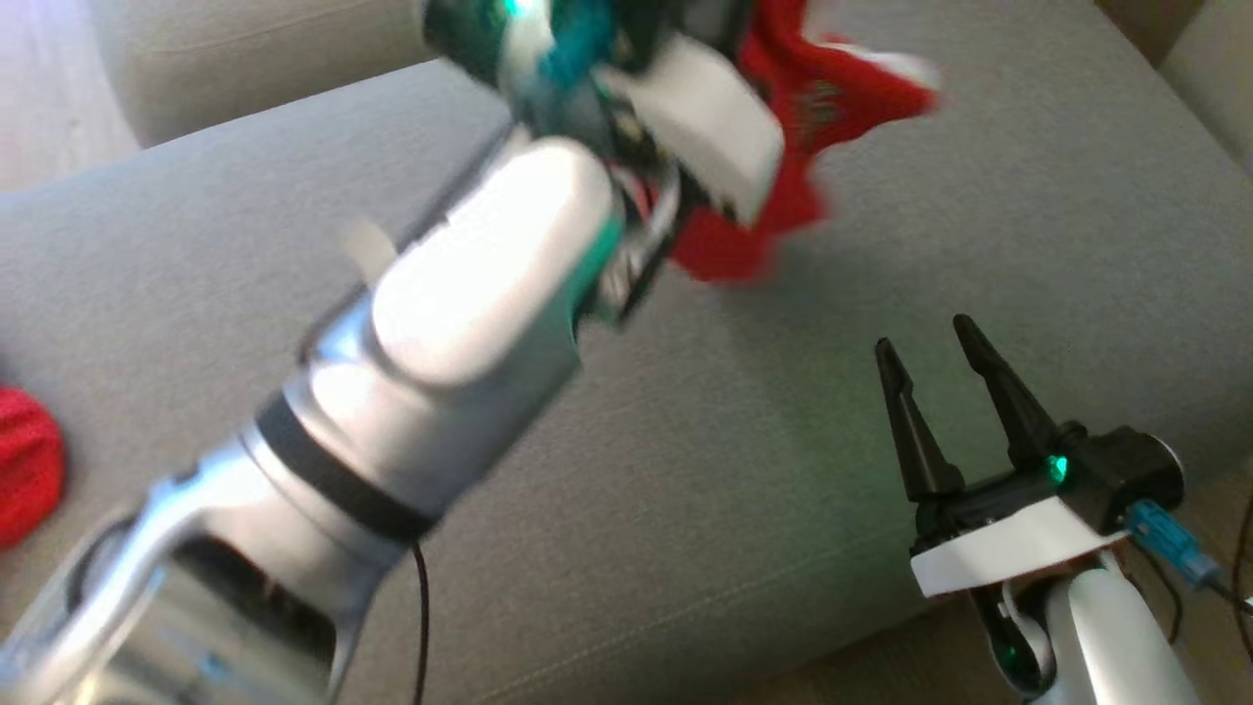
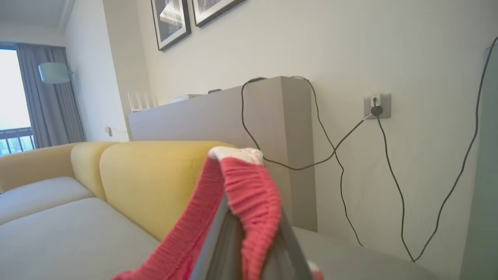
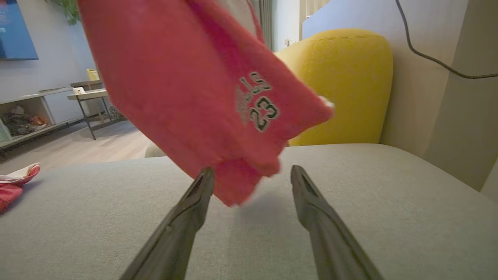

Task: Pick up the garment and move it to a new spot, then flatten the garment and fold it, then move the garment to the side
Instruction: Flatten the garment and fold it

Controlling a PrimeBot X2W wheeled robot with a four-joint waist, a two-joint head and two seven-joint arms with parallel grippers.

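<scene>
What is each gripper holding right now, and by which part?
The left gripper is shut on the red garment, pinching its ribbed edge near the white trim. The right gripper is open, holding nothing.

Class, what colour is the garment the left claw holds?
The garment is red; right wrist view.

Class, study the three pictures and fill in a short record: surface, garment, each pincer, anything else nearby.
Surface: grey sofa seat, yellow backrest behind
Garment: red garment printed 23, hanging clear of the seat
Left pincer: shut on the garment's ribbed edge
Right pincer: open, low over the seat, holding nothing
Also: another red cloth at the seat's left edge
</scene>
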